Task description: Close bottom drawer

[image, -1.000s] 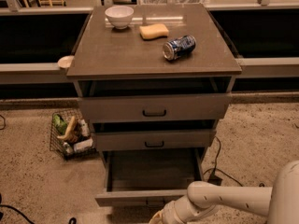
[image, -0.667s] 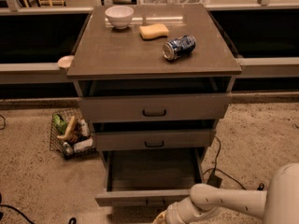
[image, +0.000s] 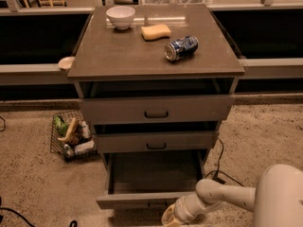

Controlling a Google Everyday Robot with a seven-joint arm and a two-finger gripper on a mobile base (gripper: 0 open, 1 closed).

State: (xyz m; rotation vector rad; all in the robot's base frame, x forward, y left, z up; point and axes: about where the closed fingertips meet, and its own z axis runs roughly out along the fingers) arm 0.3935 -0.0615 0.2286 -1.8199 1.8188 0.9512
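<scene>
The bottom drawer is the lowest of three grey-brown cabinet drawers and stands pulled far out, its inside bare and its slim front panel low in the view. My gripper is at the bottom edge, just below and right of the middle of that front panel, with the white arm reaching in from the right. The drawer's handle is visible just up and left of the gripper. The middle drawer and the top drawer each stand a little open.
On the cabinet top are a white bowl, a yellow sponge and a blue can lying on its side. A wire basket with items stands on the floor at left. A black cable runs on the floor at right.
The arm and gripper have shifted slightly to the right along the bottom drawer's front. The drawer stands as far out as before.
</scene>
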